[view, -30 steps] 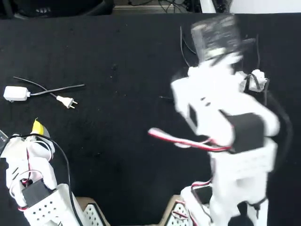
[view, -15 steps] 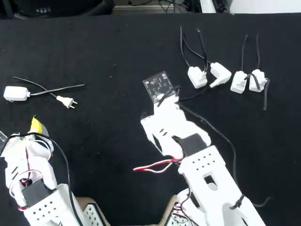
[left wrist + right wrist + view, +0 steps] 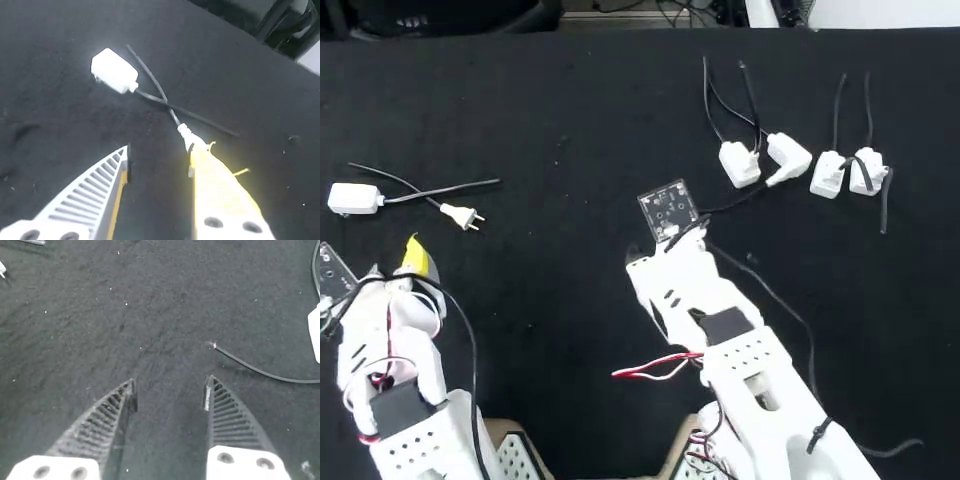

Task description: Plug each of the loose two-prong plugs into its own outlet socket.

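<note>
Black cloth (image 3: 570, 110) is spread over the whole table. The small circuit board (image 3: 668, 211) carried on the right arm (image 3: 720, 320) bears marks too fine to be read.

The loose plug (image 3: 461, 215) is laid on the cloth at the left of the high view, near the white outlet block (image 3: 350, 198) but apart from it. Its long axis is set on a diagonal. The cable end is turned toward the far left, and the prongs are pointed toward the near right, away from the block. Two thin black leads (image 3: 420, 190) are crossed between block and plug.

The left gripper (image 3: 159, 152) is held with its fingers spread, one white and one yellow, and nothing is clamped between them. In the left wrist view the plug's white body is seen right at the yellow fingertip. Whether the two touch cannot be told, and the prongs are hard to make out there.

The right gripper (image 3: 170, 385) is likewise held with its fingers apart over bare cloth, with nothing gripped. The free end of a black cable (image 3: 250, 367) is seen just beyond the fingertips, and a white piece (image 3: 316, 332) is cut off at the edge of that view.

At the far right of the high view, a row of four white plug pieces (image 3: 738, 163) is laid out with dark leads running away from them. Whether any of them is mated with another cannot be made out.
</note>
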You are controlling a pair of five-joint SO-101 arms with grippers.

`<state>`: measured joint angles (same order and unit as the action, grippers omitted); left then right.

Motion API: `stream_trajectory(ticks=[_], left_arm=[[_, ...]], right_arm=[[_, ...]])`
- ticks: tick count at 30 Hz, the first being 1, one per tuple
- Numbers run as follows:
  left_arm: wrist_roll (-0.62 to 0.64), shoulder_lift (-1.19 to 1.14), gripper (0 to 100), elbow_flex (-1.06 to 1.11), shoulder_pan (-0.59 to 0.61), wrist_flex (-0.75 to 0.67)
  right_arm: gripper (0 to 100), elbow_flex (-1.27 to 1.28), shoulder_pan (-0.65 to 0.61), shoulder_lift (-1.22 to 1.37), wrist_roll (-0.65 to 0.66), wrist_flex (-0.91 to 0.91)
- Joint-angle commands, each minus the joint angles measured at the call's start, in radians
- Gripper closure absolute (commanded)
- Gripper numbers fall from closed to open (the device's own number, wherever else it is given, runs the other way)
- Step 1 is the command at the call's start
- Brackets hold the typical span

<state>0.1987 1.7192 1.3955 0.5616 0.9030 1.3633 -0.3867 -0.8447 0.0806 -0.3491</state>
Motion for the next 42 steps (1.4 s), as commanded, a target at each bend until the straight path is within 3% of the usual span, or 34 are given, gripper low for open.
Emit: stream_trajectory(ticks=[1,10,21,27,32,38,42], left_arm=[[-0.061,-0.104,79,-0.176,-0.013,0.032],[-0.247,-0.609,79,-0.489,-0.008,0.104],[-0.242,-1.175,79,-0.903,0.015,0.160],[-0.127,-1.481,69,-1.145,0.130,0.158],[-0.061,-1.752,71,-1.376,0.173,0.160],[0.236,-1.998,71,-1.569,0.143,0.161],[0.361,-2.070,71,-1.633,0.137,0.160]], right_arm=[[79.0,-0.002,0.018,-0.027,0.003,0.034],[79.0,-0.002,0.018,-0.027,0.003,0.035],[79.0,-0.002,0.021,-0.027,0.003,0.035],[79.0,-0.002,0.020,-0.027,0.003,0.035],[79.0,-0.002,0.020,-0.027,0.003,0.035],[79.0,-0.002,0.018,-0.025,0.003,0.035],[79.0,-0.002,0.018,-0.025,0.003,0.035]])
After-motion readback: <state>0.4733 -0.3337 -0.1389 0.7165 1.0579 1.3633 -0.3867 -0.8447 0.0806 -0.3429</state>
